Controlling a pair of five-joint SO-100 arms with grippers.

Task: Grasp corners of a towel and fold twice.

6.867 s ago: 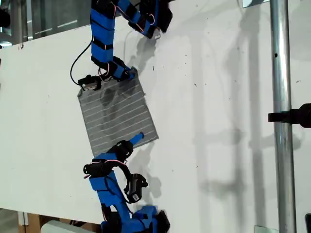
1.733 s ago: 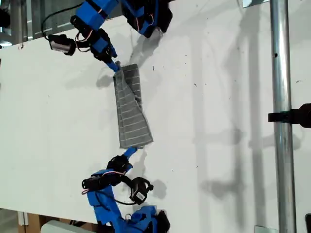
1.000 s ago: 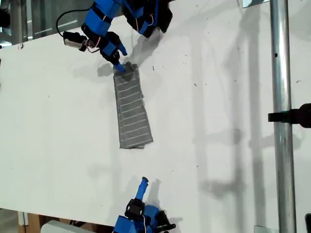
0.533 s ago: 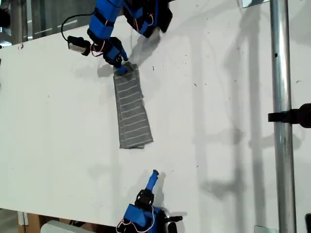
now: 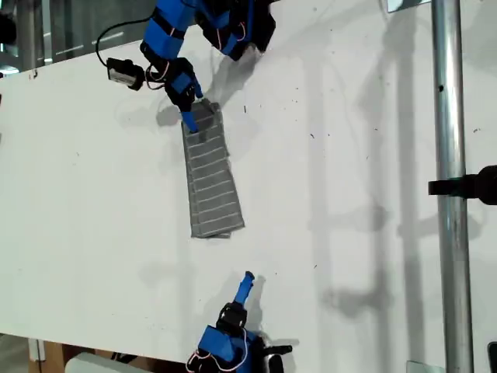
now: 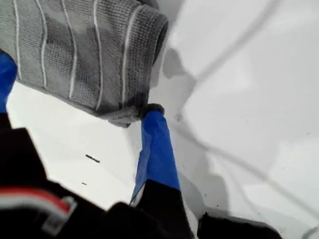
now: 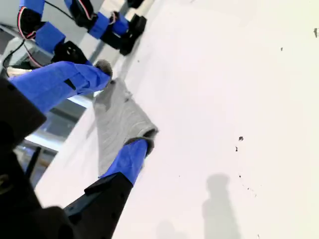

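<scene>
A metal pole (image 5: 449,155) is seen closest to the camera, at the exterior view's right, standing in front of the white worktop (image 5: 349,194).

At the bottom edge of the exterior view, the second tool (image 5: 245,281) is held above the bare worktop, well apart from the towel (image 5: 210,175). In the second wrist view its two blue fingers (image 7: 130,158) are seen spread apart, nothing is held between them, and the towel (image 7: 117,124) is sighted through the gap, further off.

The towel is laid flat near the middle of the worktop as a narrow folded strip, its white stripes running across its width. Its nearer end is seen slightly wider, with the corners (image 5: 196,234) lying free on the worktop.

At the far end of the strip, toward the top of the exterior view, the first tool (image 5: 190,116) is held above the cloth. In the first wrist view the first tool (image 6: 79,94) is shown with its jaws apart and not closed on anything. One blue finger (image 6: 155,144) is hovering by a folded corner (image 6: 124,115) of the towel (image 6: 84,50), while the other is partly seen at the far side of that end. A doubled, rounded fold can be made out at the towel's edge there.
</scene>
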